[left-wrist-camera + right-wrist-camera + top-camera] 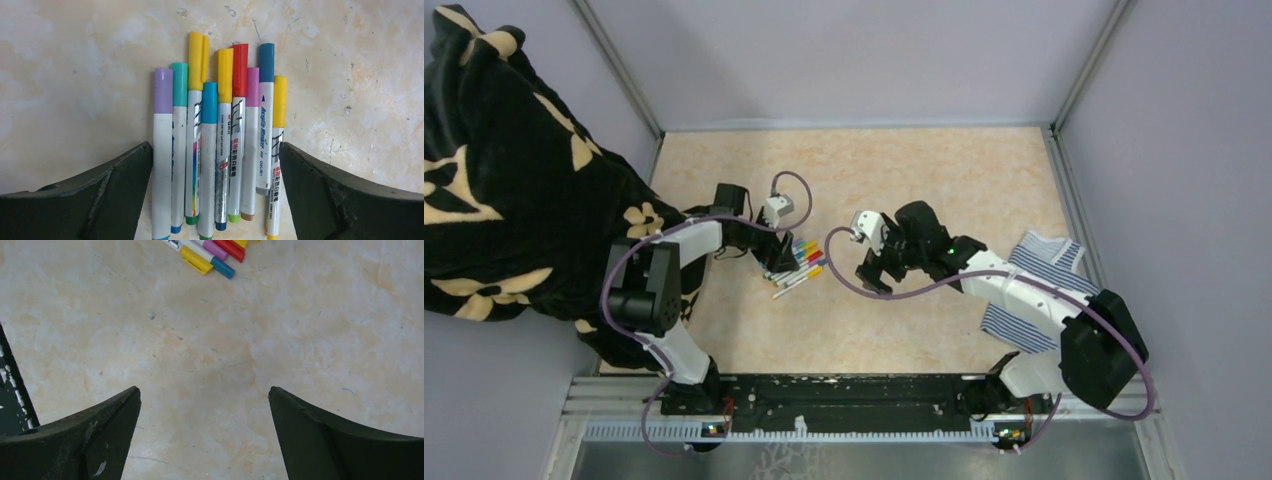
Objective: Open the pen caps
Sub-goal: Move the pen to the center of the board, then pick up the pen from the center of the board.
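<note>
Plainly, the pens [207,165] lie on the counter [75,75] in one tight row, barrels side by side, and every one wears its cap. In the left wrist view the pen caps [225,70] point to 12 o'clock and the coloured tail ends to 6 o'clock. From 9 o'clock across to 3 o'clock we count nine:

- a purple cap [162,90]
- a teal cap [179,84]
- a tall yellow cap [198,60]
- a light blue cap [209,102]
- a second yellow cap [225,85]
- a red cap [240,70]
- a pink cap [252,86]
- a dark blue cap [266,62]
- a third yellow cap [280,94]

Their tops are staggered, not level.

The left claw [215,150] is spread wide and grips nothing. Its two dark fingers [120,185] bracket the row. The one at 9 o'clock sits just beside the purple-capped barrel, and the one at 3 o'clock sits just beside the outermost yellow-capped barrel. We cannot tell whether either finger touches a barrel.

The right claw [202,392] also gapes wide and holds nothing, and it hangs over bare marbled counter. In its view a few capped ends show at the 12 o'clock edge, well apart from its fingers.

In the top view the row lies to the 9 o'clock side of the middle of the counter. The left claw is over it and the right claw is near its 3 o'clock side. A striped cloth [1049,262] lies partly under the right arm toward 3 o'clock. A black fabric with a tan pattern [504,180] is bunched at 9 o'clock.
</note>
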`<state>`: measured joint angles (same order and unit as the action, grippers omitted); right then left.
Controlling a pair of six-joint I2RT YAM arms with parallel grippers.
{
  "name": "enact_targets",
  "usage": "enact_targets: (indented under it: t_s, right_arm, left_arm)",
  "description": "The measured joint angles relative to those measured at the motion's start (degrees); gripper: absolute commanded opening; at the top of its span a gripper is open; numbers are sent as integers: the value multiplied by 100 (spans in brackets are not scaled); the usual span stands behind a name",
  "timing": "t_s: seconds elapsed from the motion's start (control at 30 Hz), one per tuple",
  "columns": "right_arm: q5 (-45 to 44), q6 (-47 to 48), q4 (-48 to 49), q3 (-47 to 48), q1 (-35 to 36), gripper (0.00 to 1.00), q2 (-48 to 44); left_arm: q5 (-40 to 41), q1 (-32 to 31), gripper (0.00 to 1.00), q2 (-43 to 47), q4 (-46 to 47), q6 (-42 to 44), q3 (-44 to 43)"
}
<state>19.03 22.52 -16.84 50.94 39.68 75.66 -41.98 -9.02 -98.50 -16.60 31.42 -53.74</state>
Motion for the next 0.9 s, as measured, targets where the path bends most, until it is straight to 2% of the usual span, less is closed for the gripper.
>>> enact_targets:
  t_s: [0.17,0.33,0.77,0.9]
  right_arm:
    - [-20,151,118,-387,195,99,-208]
    - [-52,210,109,-485,201,99,-321]
    - [-107,341,105,-487,201,99,-479]
    - [-127,348,107,-487,203,99,-529]
  left_arm:
    - [304,0,99,483,42,-116,155]
    - [367,-2,99,1329,74,-24,286]
    - [345,-199,99,2618,-846,1034,1344]
    - [369,-345,96,2927,-968,1172,1668]
